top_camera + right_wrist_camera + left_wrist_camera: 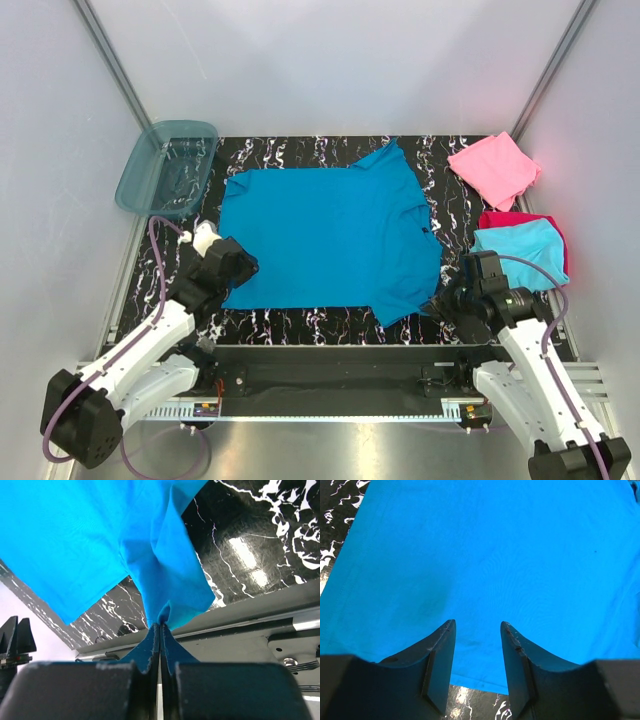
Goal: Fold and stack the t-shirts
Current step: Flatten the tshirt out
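1. our teal-blue t-shirt (330, 235) lies spread nearly flat across the black marbled surface (300, 325), with 3 folded shirts (493, 168) off to its right.
2. our right end effector (160, 626) is pressed together, pinching the shirt's near right corner.
3. our left end effector (478, 625) hovers spread over the near left hem, gripping nothing.
4. we judge the right is about to let go of its corner and move away.

A teal-blue t-shirt (330, 240) lies spread flat centrally, near-right corner lifted. At right, a pink t-shirt (493, 167) sits folded; nearer, a folded cyan t-shirt (520, 253) tops a magenta-red t-shirt (510, 217).
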You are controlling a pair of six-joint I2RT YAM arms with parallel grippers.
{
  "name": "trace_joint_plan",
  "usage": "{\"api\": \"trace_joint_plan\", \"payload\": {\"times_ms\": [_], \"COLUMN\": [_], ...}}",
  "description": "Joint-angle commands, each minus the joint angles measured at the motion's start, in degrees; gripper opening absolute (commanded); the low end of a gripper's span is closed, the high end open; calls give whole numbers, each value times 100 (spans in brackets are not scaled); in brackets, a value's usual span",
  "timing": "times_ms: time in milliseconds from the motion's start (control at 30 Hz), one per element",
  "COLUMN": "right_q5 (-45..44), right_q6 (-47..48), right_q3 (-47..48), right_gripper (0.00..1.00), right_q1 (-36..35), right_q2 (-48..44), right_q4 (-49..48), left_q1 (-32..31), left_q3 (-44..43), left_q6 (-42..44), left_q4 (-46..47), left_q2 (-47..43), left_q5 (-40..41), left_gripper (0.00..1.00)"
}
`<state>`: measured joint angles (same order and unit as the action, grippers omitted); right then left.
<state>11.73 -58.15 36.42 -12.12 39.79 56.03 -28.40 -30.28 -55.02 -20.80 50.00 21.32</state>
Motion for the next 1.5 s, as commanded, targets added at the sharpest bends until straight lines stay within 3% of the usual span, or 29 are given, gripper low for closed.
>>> {"api": "trace_joint_plan", "payload": {"times_ms": [0, 67, 267, 533, 767, 933, 1467], "right_q5": [102, -100, -206, -1135, -1647, -1831, -1629], "right_q6": [-4, 76, 251, 910, 1209, 1412, 1710], "right_q3": [303, 356, 462, 699, 620, 814, 506], "right_gripper": [6, 20, 34, 35, 35, 33, 30], "right_q1": [-27, -36, -27, -27, -27, -19, 17], "right_q2": [-191, -235, -174, 283, 2063, 2928, 3061], "right_q4": [258, 312, 277, -100, -1470, -1780, -1754], "left_q1": [19, 19, 19, 10, 19, 19, 19], "left_q3": [14, 22, -21, 22, 216, 93, -39], "left_q6": [9, 18, 53, 53, -26, 18, 36], "left_q4": [261, 217, 32, -188, -468, -759, -847], "left_q2": [-43, -78, -192, -271, -482, -763, -684], "left_q5": [-76, -76, -5, 30, 56, 249, 338], "left_gripper": [45, 45, 45, 45, 45, 45, 45]}}
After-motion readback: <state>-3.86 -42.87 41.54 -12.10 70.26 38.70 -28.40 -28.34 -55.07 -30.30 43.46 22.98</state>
